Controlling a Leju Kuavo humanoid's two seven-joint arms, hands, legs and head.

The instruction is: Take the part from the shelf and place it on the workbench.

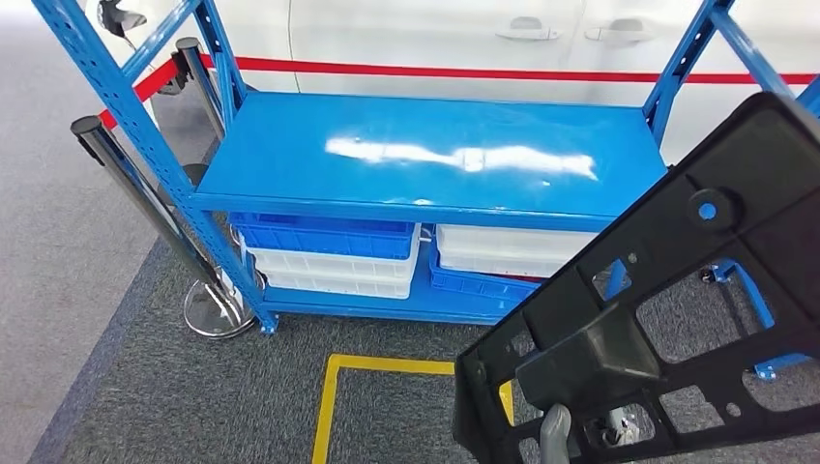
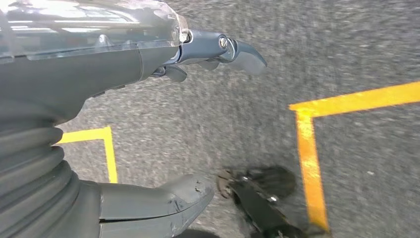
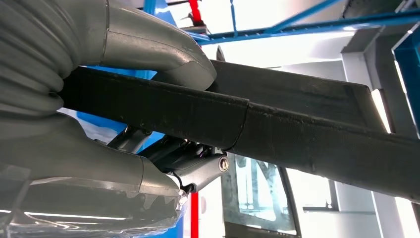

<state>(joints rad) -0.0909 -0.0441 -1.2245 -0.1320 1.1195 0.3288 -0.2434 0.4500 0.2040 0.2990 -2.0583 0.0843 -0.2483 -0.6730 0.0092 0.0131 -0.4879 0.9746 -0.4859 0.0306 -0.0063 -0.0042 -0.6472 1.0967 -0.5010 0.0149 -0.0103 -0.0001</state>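
On the lower level of the blue shelf point(image 1: 425, 155), under its bare glossy top board, stand stacked plastic crates: to the left a blue crate point(image 1: 324, 235) on top of white crates point(image 1: 334, 271), to the right a white crate point(image 1: 508, 251) on top of a blue one point(image 1: 474, 283); what they hold cannot be seen from this angle. Beside the shelf's left post stand chrome stanchions point(image 1: 208, 290) carrying a red belt point(image 1: 483, 72), and behind it is a white car body point(image 1: 541, 39). The part point(image 1: 658, 319) is off the shelf and in the air at the lower right of the head view — a large flat black plastic panel, tilted, with several rectangular cut-outs, a round hole showing blue through it and a raised block near its lower end. The right hand point(image 3: 124, 94) grips it from below, the thick grey thumb on one face and the darker fingers point(image 3: 198, 166) clamped against the other, the panel's edge running between them. The left hand point(image 2: 163, 124) hangs over grey carpet point(image 2: 237, 119) crossed by yellow tape lines point(image 2: 309, 153) — its fingers point(image 2: 233, 52) apart from the thumb and holding nothing.
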